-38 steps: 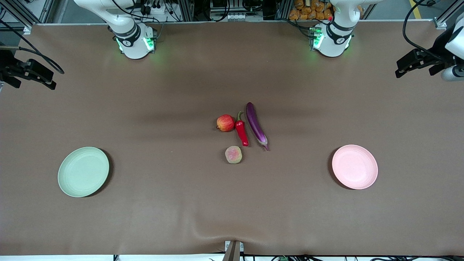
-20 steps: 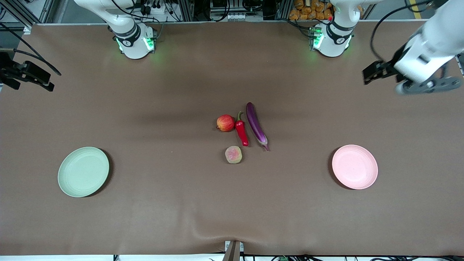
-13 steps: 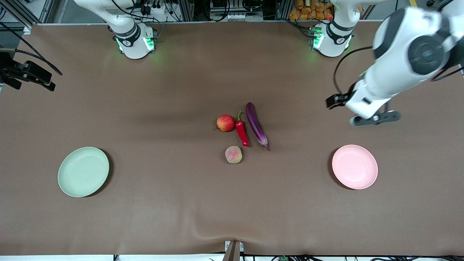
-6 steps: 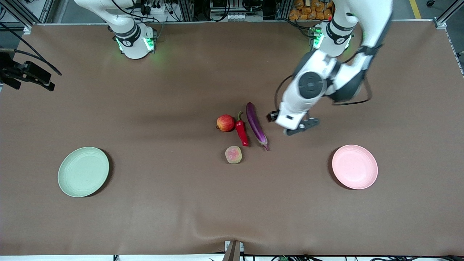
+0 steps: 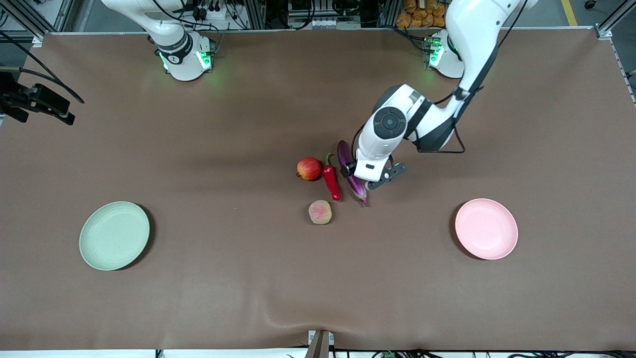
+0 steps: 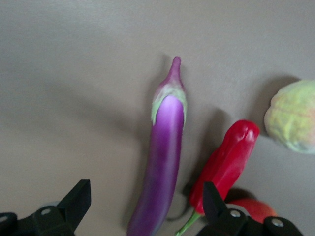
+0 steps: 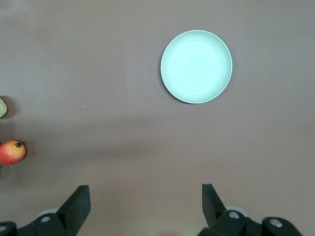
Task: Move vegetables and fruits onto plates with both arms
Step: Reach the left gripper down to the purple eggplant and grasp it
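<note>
The purple eggplant (image 5: 344, 153) lies mid-table beside the red chili pepper (image 5: 331, 182). The red apple (image 5: 309, 168) is beside the chili, toward the right arm's end. The peach (image 5: 320, 212) lies nearer the front camera. My left gripper (image 5: 364, 178) is open just above the eggplant's middle. In the left wrist view the gripper (image 6: 146, 196) straddles the eggplant (image 6: 165, 162); the chili (image 6: 229, 162) lies by one finger, with the peach (image 6: 293, 115) and apple (image 6: 251, 209) at the edge. My right gripper (image 7: 146, 194) is open and empty, waiting high at its table end (image 5: 47, 105).
The pale green plate (image 5: 114, 235) sits toward the right arm's end and shows in the right wrist view (image 7: 196, 66). The pale pink plate (image 5: 486, 228) sits toward the left arm's end. Both are empty. Brown cloth covers the table.
My left arm has swung in from its end of the table and come down over the eggplant. The right arm and all produce have not moved.
</note>
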